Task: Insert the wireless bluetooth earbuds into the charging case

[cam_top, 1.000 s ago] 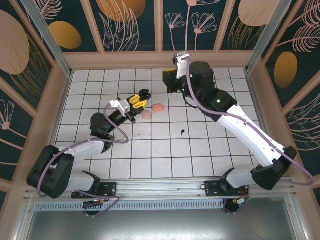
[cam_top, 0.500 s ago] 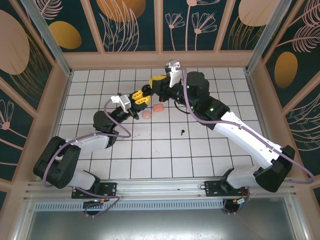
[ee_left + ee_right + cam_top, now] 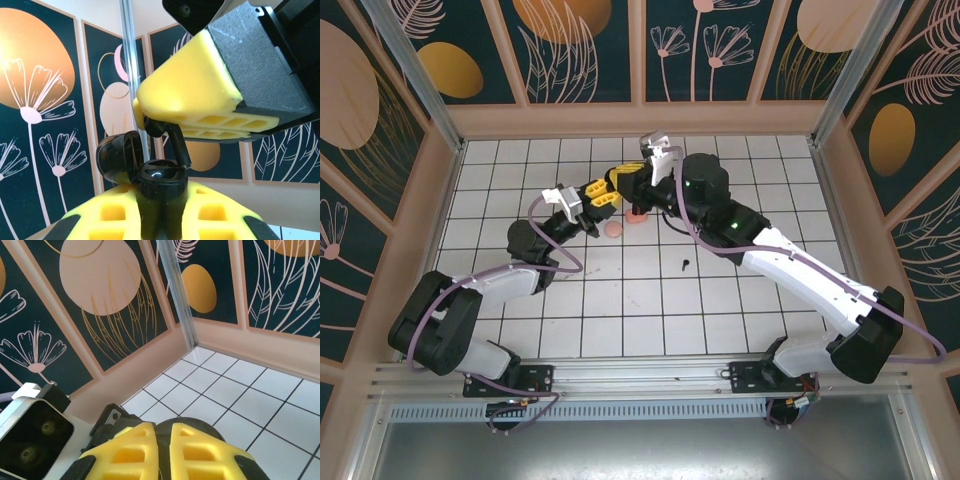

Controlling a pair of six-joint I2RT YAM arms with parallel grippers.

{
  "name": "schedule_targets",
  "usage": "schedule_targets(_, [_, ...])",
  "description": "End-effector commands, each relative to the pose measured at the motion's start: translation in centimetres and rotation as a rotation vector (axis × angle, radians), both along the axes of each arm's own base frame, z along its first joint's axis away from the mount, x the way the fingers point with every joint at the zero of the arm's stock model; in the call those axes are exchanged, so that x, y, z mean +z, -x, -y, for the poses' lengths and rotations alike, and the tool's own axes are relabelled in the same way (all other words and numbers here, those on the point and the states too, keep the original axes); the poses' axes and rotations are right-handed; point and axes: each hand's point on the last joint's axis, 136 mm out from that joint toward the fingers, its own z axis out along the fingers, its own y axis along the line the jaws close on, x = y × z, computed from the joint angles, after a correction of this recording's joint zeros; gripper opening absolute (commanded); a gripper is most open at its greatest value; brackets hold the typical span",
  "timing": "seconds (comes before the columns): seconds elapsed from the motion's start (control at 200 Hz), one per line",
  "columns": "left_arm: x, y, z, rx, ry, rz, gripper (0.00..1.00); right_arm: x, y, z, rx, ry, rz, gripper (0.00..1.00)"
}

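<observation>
The two arms meet above the far middle of the white tiled table (image 3: 720,300), tips almost nose to nose. The left claw (image 3: 597,197) is pressed tight around a small black case (image 3: 161,182), held upright with its lid (image 3: 116,159) flipped open to one side. The right claw (image 3: 623,180) comes in from above; its yellow fingers (image 3: 140,450) sit squeezed nearly together, pinching a black earbud (image 3: 172,140). From the left wrist camera you can see that earbud's head tucked under the yellow fingertip (image 3: 190,95) and its stem slanting down to the rim of the open case, right at the mouth, though I can't tell whether it is seated. Down on the tiles, a second black earbud (image 3: 685,265) lies alone, near the middle. Two pink cases rest below the claws: a round one (image 3: 614,229) and another (image 3: 637,214) just beside it.
</observation>
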Motion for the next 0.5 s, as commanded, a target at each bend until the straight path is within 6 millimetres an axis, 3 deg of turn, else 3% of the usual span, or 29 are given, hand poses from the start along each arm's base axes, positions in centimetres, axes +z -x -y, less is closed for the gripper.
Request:
schedule_targets(0.0, [1.9,0.9,0.2,-0.035,0.029,0.051,0.0,1.1,0.3,0.0,0.004,-0.029,0.05,0.09])
schedule_targets(0.495, [2.4,1.3,0.4,-0.054,0.018,0.053,0.0,-0.6,-0.8,0.0,-0.041,0.047,0.057,0.09])
